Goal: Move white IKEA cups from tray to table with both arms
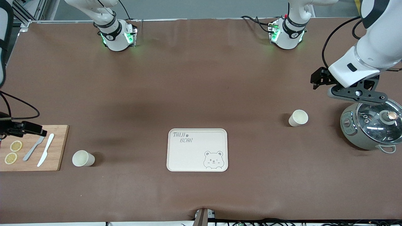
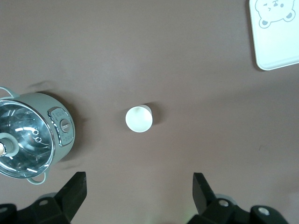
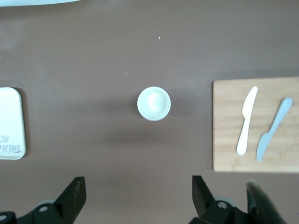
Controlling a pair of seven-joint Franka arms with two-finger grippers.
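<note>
Now tray point(image 1: 180, 157) bare; cups point(image 1: 83, 158) point(image 1: 298, 118) apart.

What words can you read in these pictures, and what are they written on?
What looks like "TAIJI HICAN": printed in a corner of the tray, with a bear face drawn in the corner diagonally across from it.
The panel on the pot has markings too small to read.
The cups, cutting board and knives show no writing.

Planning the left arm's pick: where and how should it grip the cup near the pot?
Probably across the rim of the white cup, descending from above: it stands upright, mouth open, free of the pot. The left gripper is open above it.
</note>
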